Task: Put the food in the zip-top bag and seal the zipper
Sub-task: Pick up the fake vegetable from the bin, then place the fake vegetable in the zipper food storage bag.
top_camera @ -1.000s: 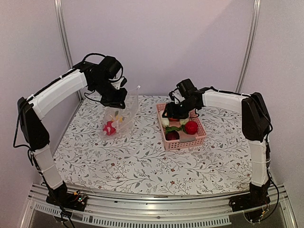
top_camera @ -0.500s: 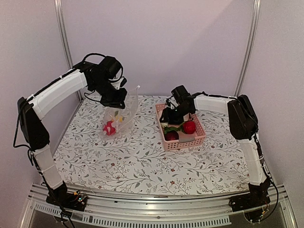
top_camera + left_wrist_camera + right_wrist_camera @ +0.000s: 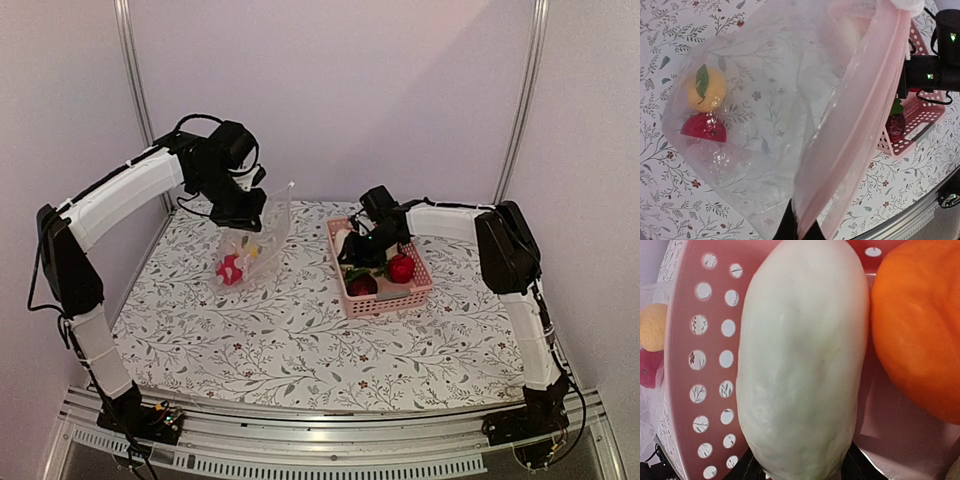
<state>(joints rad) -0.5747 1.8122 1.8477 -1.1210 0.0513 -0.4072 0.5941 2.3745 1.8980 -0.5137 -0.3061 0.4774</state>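
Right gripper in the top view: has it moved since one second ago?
Yes. The right gripper has shifted left and a little down in the picture, closer to the left wall of the pink basket.

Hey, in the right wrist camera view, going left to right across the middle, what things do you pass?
yellow fruit outside the basket → pink basket wall → cream-white vegetable → orange fruit

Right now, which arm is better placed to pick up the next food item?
Right. Its gripper is down in the pink basket, fingers straddling the cream-white food; the left gripper is holding up the zip-top bag.
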